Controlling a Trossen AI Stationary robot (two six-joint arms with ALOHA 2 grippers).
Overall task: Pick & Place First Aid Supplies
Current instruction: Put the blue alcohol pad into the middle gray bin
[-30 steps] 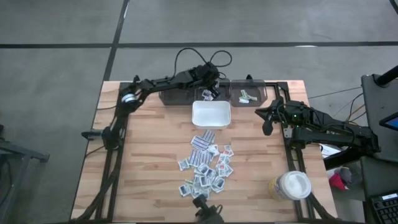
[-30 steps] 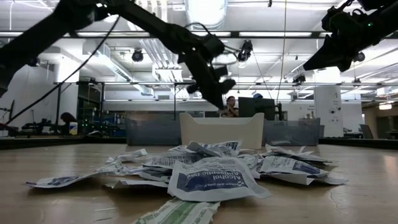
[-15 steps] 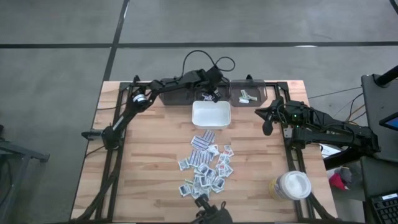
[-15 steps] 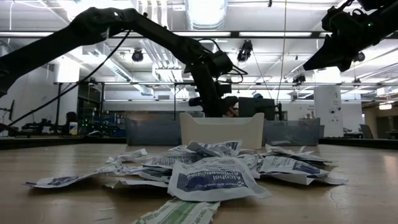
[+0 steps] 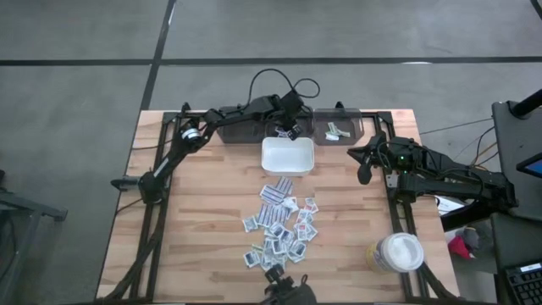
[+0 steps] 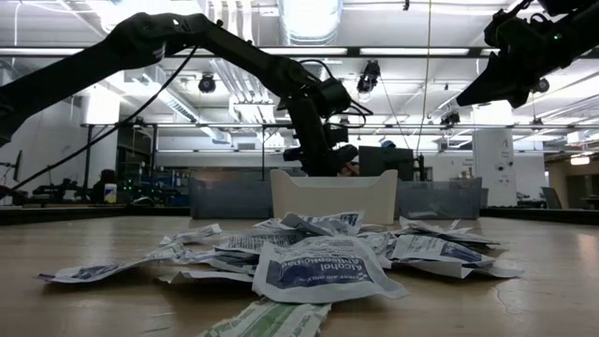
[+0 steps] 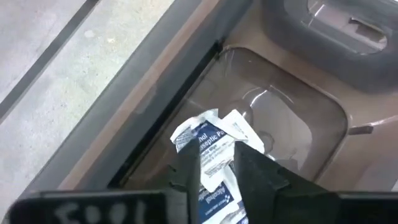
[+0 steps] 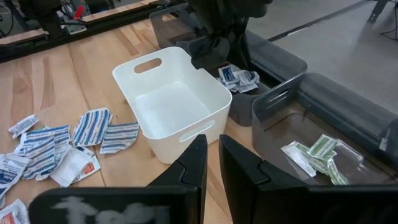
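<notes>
The first aid supplies (image 5: 284, 229) lie in a loose heap of small packets on the table's near middle (image 6: 318, 262). Behind the heap stands a white tray (image 5: 288, 144). My left gripper (image 5: 288, 129) hangs open over the dark middle bin (image 5: 250, 129) at the far edge, pointing steeply down. Blue-print packets (image 7: 214, 140) lie on that bin's floor, right under its fingers (image 8: 239, 76). My right gripper (image 5: 364, 169) waits at the table's right side, lifted, with its fingers (image 8: 198, 162) almost together and nothing between them. My left gripper (image 7: 217, 165) stands with its two fingers on either side of the near end of a blue-print packet (image 7: 214, 186). The packet lies in the bin. Whether the fingers touch it I cannot tell.
A second dark bin (image 5: 339, 127) at the far right holds greenish packets (image 8: 317, 152). A round white-lidded jar (image 5: 396, 252) stands at the near right. The white tray's inside (image 8: 168, 102) shows bare. Bare wood lies to the left and right of the heap.
My left gripper has sunk toward the dark middle bin at the far edge and tipped further down. Its fingers are opening.
</notes>
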